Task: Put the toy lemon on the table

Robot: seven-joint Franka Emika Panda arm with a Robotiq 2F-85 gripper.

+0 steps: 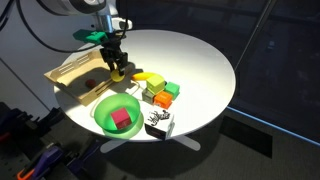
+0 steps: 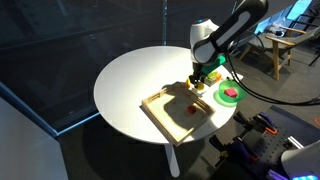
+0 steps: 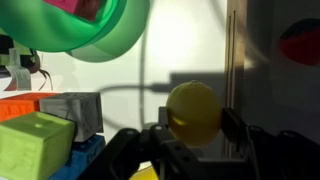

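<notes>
The toy lemon [image 3: 193, 112] is round and bright yellow. My gripper [image 3: 193, 130] is shut on it, one finger on each side. In an exterior view the gripper [image 1: 117, 62] holds the lemon [image 1: 120, 72] just above the round white table [image 1: 200, 60], at the edge of the wooden tray [image 1: 82, 72]. In the other exterior view the gripper [image 2: 197, 80] hangs over the far end of the tray [image 2: 183, 112] on the table [image 2: 130, 80]; the lemon is barely visible there.
A green bowl [image 1: 103, 118] with a pink-red piece stands near the table's edge, also seen from the wrist [image 3: 110, 40]. A yellow banana [image 1: 150, 78] and several coloured blocks [image 1: 160, 95] lie beside the gripper. A small red fruit [image 3: 300, 45] lies on the tray.
</notes>
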